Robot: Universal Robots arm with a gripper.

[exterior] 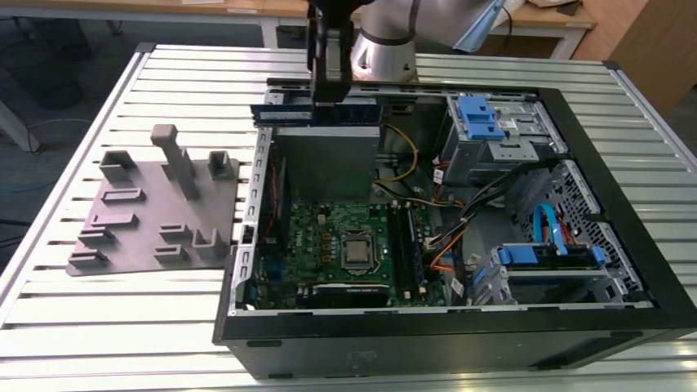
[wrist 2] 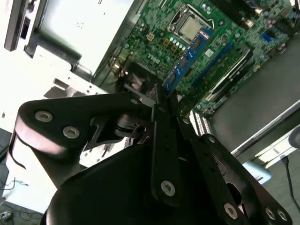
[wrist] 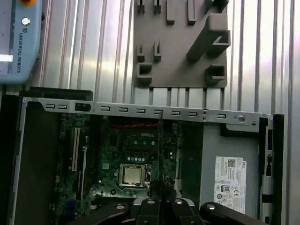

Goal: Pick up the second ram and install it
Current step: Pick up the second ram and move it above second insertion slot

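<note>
My black pincer (exterior: pixel 330 96) is clamped on the long, narrow dark blue-green ram strip (wrist 2: pixel 187 58), holding it level and edge-down above the open black computer case (exterior: pixel 436 343). I still have to line its contacts up with the slots of the green motherboard (exterior: pixel 326 229); it isn't seated yet.

A grey slotted tray (exterior: pixel 136 233) lies beside the open computer case (exterior: pixel 436 343) on the slatted table (exterior: pixel 98 327).

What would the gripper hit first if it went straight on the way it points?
Probably the motherboard, near the processor socket. The second ram held in the gripper would touch it first, though depth is unclear.
</note>
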